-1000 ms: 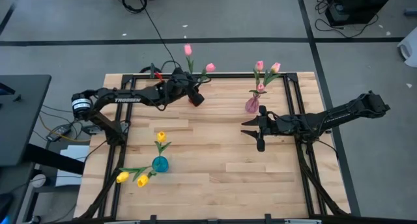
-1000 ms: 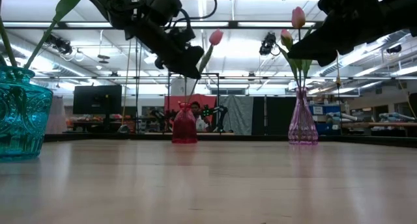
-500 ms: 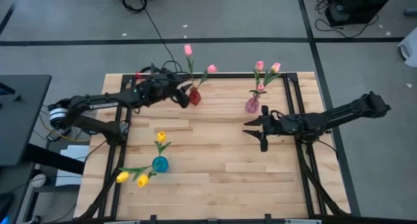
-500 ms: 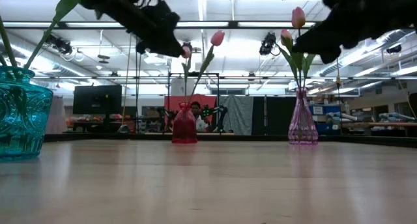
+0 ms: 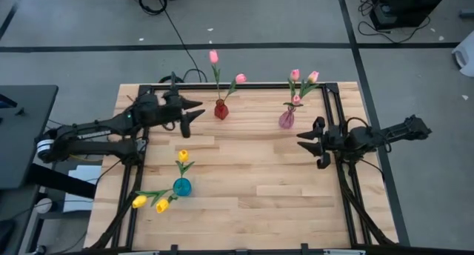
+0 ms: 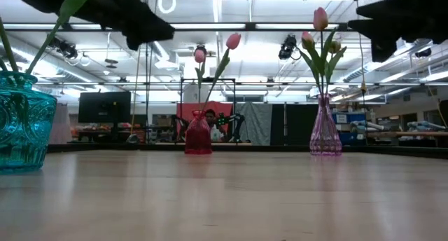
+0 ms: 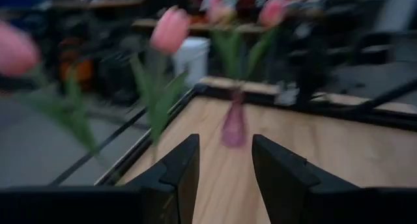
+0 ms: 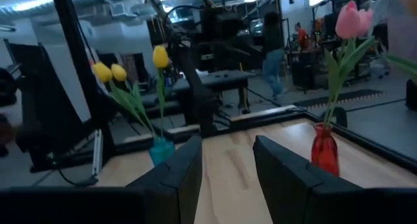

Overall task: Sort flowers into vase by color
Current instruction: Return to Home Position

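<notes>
Bkgd person (image 6: 209,120) behind red vase (image 6: 198,139) (low)

Three vases are counted: a blue vase (image 5: 181,187), a red vase (image 5: 221,110) and a pink vase (image 5: 286,120). Three yellow tulips (image 5: 183,156) and five pink tulips (image 5: 213,56) are seen.

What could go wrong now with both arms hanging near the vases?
The open left gripper hangs close beside the red vase; a sideways swing could knock it or snag its pink tulips. The open right gripper sits near the pink vase, same hazard. The yellow tulips lean far out of the blue vase, which might tip.
</notes>
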Tool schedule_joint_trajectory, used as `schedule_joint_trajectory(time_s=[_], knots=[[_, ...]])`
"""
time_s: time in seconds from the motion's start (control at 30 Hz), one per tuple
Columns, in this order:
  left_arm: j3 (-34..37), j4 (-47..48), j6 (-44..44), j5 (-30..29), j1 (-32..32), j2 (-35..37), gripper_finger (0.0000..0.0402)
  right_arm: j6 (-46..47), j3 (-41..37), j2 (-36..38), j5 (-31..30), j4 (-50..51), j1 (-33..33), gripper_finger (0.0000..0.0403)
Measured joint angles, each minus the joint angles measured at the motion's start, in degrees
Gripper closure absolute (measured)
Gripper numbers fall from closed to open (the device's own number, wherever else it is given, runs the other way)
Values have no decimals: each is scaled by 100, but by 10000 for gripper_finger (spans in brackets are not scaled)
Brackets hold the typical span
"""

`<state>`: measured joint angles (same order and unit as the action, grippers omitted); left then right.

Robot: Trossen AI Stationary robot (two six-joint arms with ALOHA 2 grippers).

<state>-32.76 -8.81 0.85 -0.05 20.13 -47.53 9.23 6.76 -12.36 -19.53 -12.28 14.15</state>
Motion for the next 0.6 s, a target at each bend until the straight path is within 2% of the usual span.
schedule_joint_trajectory(time_s=[0.13, 0.3, 0.43, 0.6], knots=[[213, -219, -205, 735, -1, 488, 254, 153, -117, 244, 33, 42, -2, 251], [716, -384, -165, 1312, -1, 1014, 254, 507, -131, 502, -154, 290, -2, 251], [1219, -392, 151, 1269, -1, 1511, 254, 481, -131, 871, -593, 739, -2, 251], [1924, -661, 557, 1114, -1, 2400, 254, 234, -104, 1212, -718, 1231, -2, 251]])
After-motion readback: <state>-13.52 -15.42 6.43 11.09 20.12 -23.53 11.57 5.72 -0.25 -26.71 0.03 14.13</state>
